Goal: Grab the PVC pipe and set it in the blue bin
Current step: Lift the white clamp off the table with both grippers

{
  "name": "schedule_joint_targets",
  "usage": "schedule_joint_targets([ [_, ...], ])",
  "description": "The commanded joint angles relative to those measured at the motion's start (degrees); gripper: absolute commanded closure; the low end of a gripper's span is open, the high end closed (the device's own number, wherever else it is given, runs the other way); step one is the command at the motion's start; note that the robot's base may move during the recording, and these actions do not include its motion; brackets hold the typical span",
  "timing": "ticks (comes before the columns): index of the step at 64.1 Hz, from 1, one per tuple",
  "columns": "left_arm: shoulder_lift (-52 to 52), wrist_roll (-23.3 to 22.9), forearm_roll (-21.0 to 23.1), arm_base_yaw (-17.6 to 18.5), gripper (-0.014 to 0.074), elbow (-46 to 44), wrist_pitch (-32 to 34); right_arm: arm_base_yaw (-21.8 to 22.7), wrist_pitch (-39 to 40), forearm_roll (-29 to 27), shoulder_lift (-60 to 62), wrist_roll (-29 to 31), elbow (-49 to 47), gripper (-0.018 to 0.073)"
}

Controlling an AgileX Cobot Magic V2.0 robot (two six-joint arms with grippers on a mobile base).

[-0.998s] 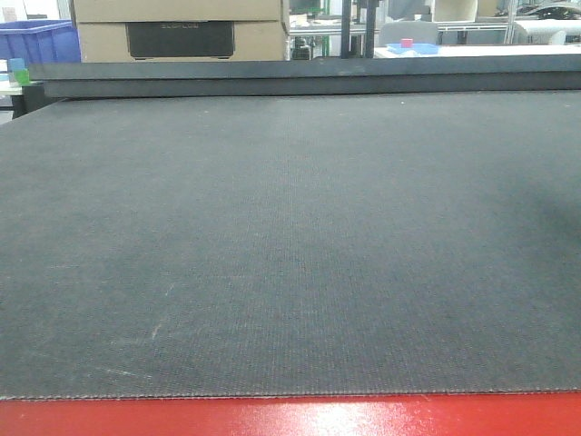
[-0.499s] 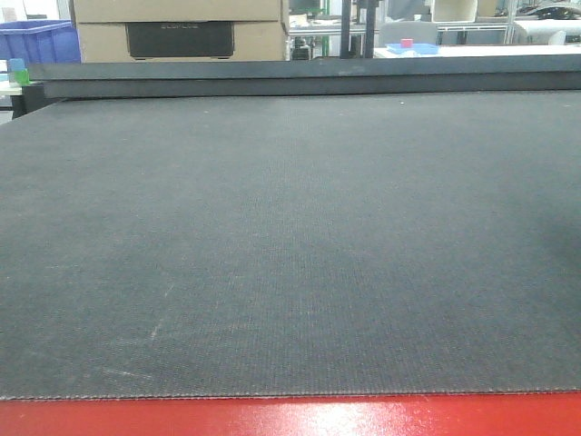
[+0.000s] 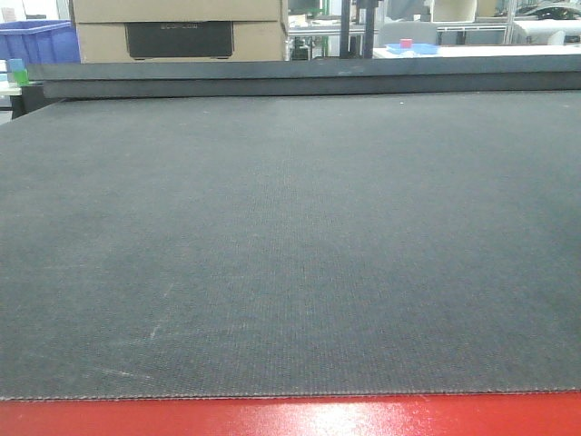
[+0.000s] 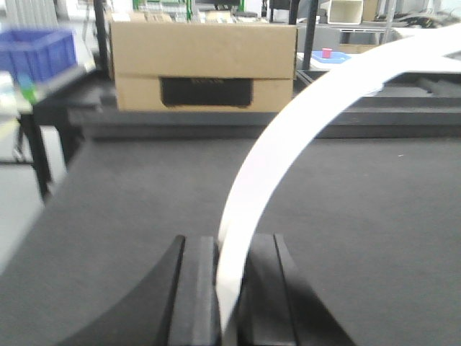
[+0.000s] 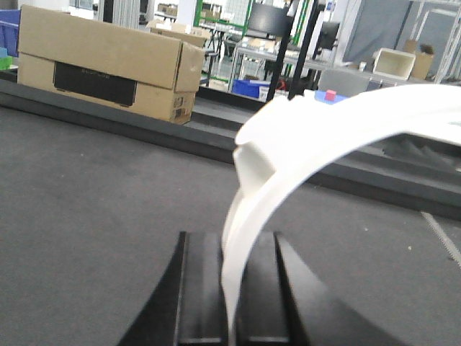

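The dark mat lies open across its width, near to far. A raised ledge bars its far edge; a cardboard box stands behind it, far left, beside a blue bin. The PVC pipe in my left gripper and the white arch in my right gripper block the room ahead of each.

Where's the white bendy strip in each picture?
Front view: not in it, only the dark mat.
Left wrist view: the white strip rises from the left pincer at bottom middle and arches to the top right.
Right wrist view: same, rising from the right pincer, arching right.
Shared landmark: the cardboard box behind the mat, in all three.
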State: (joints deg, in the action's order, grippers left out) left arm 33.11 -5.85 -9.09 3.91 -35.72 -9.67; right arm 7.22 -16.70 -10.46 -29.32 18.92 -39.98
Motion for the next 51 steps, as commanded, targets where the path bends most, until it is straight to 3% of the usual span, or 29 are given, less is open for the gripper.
schedule_joint_targets([
  [1,-2.23,-0.12,-2.70,-1.36,0.0707,-0.59,1.67,0.03,1.25,0.53,0.92,0.33,-0.07,0.0727],
  [13,-6.33,-0.35,2.07,-3.37,0.0707,-0.59,1.36,0.03,1.02,-6.37,0.91,0.33,-0.07,0.0727],
  [51,-7.02,-0.35,2.96,-3.54,0.0707,-0.59,0.54,0.03,0.31,-6.43,0.91,0.33,-0.07,0.0727],
])
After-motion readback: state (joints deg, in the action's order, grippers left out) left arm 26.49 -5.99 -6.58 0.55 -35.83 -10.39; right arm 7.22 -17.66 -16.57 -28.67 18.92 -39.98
